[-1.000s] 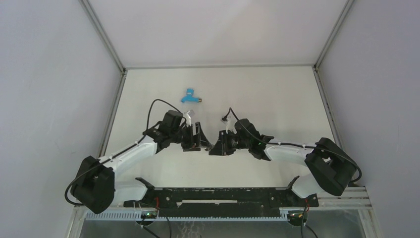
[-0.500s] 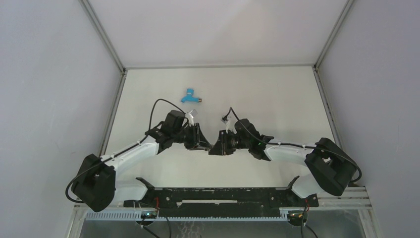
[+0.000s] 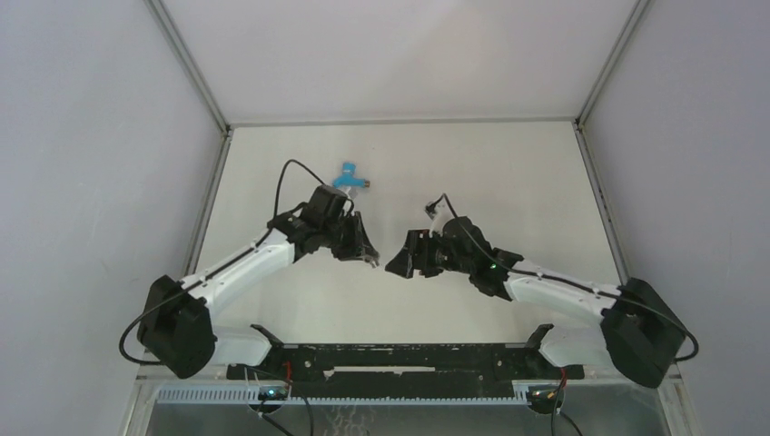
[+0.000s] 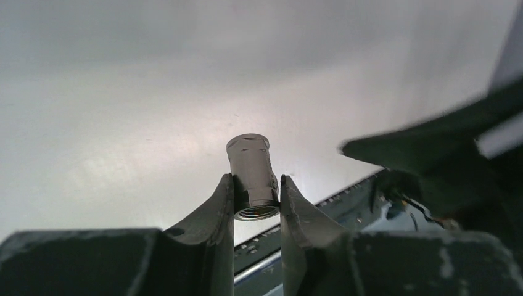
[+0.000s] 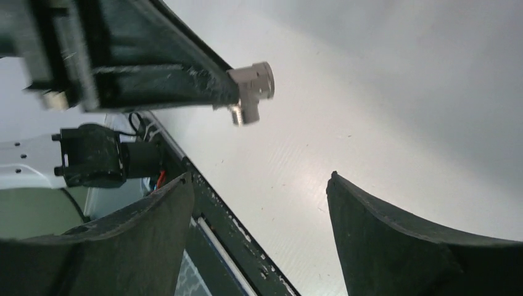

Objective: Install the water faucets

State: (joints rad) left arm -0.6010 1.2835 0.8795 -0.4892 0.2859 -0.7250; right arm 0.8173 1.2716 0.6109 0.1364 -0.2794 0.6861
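Top external view, from the left: the left arm (image 3: 241, 268) reaches up from the lower left of the frame toward the middle. Its left gripper (image 3: 368, 254) points right and slightly down over the white table (image 3: 508, 182). Just above that wrist, in the upper middle of the frame, the blue tap (image 3: 348, 178) lies on the table by itself, silver end to the right, touched by neither arm. Right of centre, the right gripper (image 3: 397, 263) faces the left one, their tips near each other but apart. Left wrist view: two dark fingers (image 4: 217, 206) rise from the bottom edge and pinch the grey metal fitting (image 4: 250, 176) between their tips at the centre of the frame. It is a short, shiny sleeve, nearly upright, with its threaded open mouth toward the camera and its far end sticking out beyond the fingertips. A blurred dark shape (image 4: 432, 160) at the right edge looks like part of the other arm. Right wrist view: a finger of the left gripper comes in from the upper left, carrying the fitting at its tip in the upper middle. The right gripper's own jaws stand wide apart along the bottom edge, holding nothing, with the fitting well clear of them.
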